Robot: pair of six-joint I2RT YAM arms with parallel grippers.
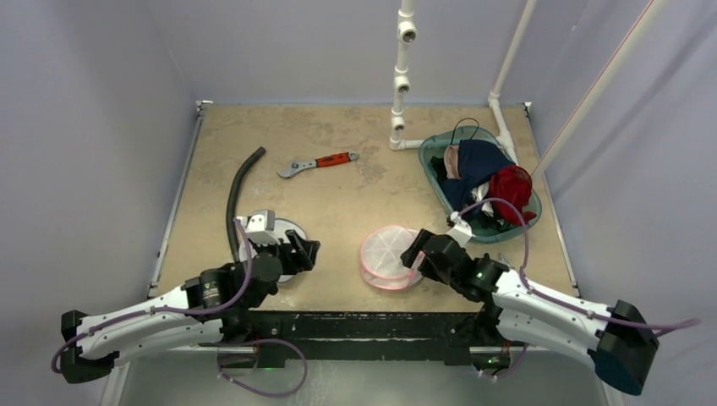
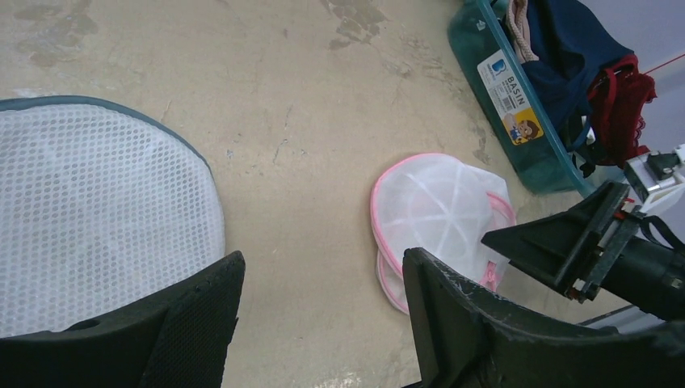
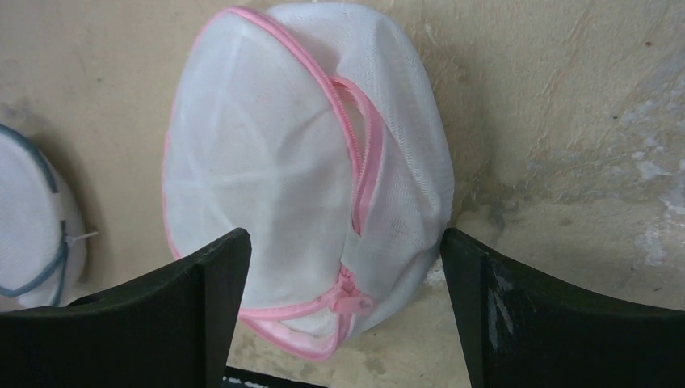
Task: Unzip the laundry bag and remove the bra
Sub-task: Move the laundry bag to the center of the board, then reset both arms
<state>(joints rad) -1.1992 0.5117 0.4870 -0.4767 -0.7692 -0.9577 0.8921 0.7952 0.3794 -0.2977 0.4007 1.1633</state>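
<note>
I've got R gripper (image 3: 343, 242) wide, empty; pink-trimmed mesh laundry bag (image 3: 307, 186) lies just ahead, lined up betw its jaws. Zipper pull (image 3: 353, 303) at bag's near edge, track running away from gripper. L gripper (image 1: 304, 251) open too, well apart, so R's nearer.

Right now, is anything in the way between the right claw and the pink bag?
No, nothing visible is. The right gripper sits right beside the pink laundry bag, jaws open, and the zipper pull shows between them.
</note>
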